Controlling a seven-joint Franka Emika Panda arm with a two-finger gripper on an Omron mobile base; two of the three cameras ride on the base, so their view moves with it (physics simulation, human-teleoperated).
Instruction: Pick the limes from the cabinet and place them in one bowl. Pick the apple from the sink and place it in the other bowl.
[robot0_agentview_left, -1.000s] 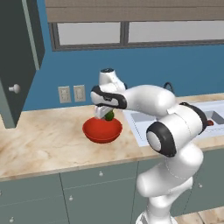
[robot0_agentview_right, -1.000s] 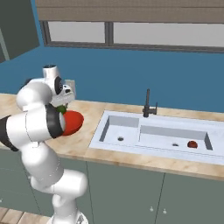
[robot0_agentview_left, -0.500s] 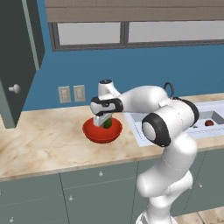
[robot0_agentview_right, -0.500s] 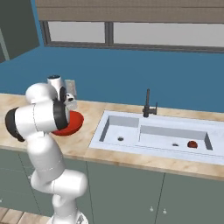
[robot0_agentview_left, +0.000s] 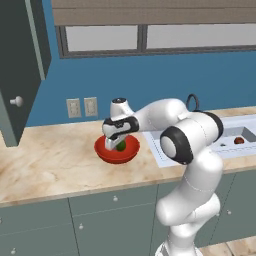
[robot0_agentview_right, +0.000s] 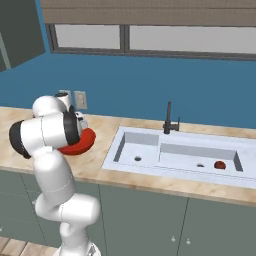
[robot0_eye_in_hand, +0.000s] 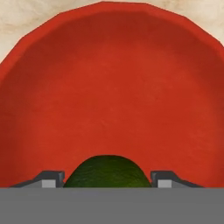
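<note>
No readable text, labels, brand marks, numbers or signs anywhere in these views.

Lime half cut off between barely visible fingers.
</note>
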